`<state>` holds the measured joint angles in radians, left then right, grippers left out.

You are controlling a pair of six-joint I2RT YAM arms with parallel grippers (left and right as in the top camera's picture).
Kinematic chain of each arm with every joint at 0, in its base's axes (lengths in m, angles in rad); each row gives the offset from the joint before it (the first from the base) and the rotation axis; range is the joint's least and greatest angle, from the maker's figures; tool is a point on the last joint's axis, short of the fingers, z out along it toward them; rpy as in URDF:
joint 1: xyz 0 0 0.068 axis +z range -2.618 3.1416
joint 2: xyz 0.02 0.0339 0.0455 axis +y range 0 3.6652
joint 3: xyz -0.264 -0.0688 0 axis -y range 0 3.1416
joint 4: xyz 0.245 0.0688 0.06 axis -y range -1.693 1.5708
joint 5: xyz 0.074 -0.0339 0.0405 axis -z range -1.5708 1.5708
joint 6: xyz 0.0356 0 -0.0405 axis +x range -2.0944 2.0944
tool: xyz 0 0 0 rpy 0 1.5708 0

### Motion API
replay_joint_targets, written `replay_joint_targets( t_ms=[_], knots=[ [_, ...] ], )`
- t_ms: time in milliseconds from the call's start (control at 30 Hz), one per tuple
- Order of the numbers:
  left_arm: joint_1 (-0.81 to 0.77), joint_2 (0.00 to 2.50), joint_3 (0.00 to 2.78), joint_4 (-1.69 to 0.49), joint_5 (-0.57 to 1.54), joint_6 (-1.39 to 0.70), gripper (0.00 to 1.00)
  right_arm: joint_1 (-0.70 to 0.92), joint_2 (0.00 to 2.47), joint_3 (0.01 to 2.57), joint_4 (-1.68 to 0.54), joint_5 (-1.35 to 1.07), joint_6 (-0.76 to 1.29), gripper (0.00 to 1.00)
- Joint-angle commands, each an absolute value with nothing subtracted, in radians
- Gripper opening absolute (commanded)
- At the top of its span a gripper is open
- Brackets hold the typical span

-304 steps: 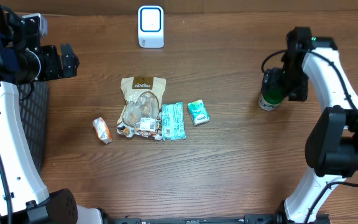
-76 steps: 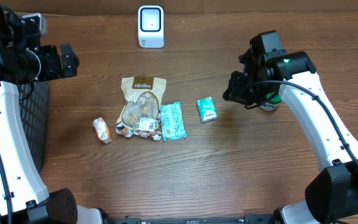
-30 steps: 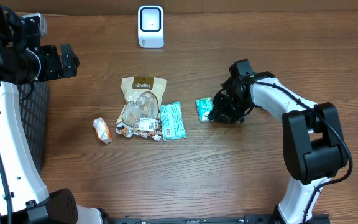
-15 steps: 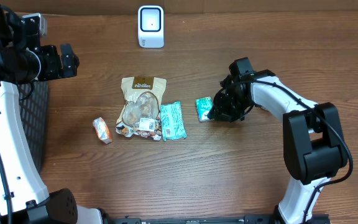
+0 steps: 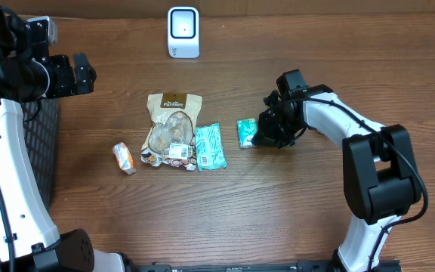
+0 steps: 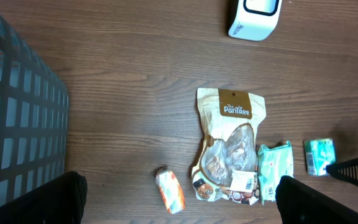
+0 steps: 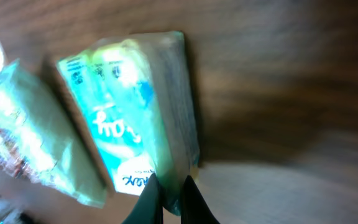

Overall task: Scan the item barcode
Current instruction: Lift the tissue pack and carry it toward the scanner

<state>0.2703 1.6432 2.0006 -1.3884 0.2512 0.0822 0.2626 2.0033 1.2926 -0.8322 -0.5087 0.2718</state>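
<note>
The small teal packet [image 5: 245, 132] lies on the table right of the other packs, and my right gripper [image 5: 260, 137] is shut on its right edge. In the right wrist view the two fingertips [image 7: 153, 190] pinch the packet [image 7: 129, 124] at its bottom corner, with wrapper squeezed between them. The white barcode scanner [image 5: 183, 32] stands at the back centre, also in the left wrist view [image 6: 253, 18]. My left gripper [image 5: 81, 73] hangs high at the far left, open and holding nothing; its wrist view looks down on the packs, the small packet [image 6: 319, 156] at its right.
A brown Pan Tree snack pouch [image 5: 172, 130], a long teal pack [image 5: 209, 146] and a small orange packet [image 5: 124, 159] lie left of the held packet. A dark wire basket [image 5: 47, 151] stands at the table's left edge.
The right gripper's jaws have closed onto the small teal packet's edge. The gripper has moved a long way left to the packet. The left arm has not moved.
</note>
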Motion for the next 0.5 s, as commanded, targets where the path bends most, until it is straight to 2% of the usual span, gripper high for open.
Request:
replay_joint_targets(
  t_ms=[0,267,467],
  knots=[
    [0.268,1.647,2.013,-1.387,0.259,0.101,0.99,0.236,1.92,1.369,-0.863,-0.666,0.215,0.04],
    [0.268,1.647,2.013,-1.387,0.259,0.101,0.99,0.13,1.741,1.563,-1.06,-0.94,0.106,0.04],
    [0.268,1.647,2.013,-1.387,0.259,0.101,1.0,0.059,1.684,1.572,-1.062,-1.448,0.05,0.04]
  ],
)
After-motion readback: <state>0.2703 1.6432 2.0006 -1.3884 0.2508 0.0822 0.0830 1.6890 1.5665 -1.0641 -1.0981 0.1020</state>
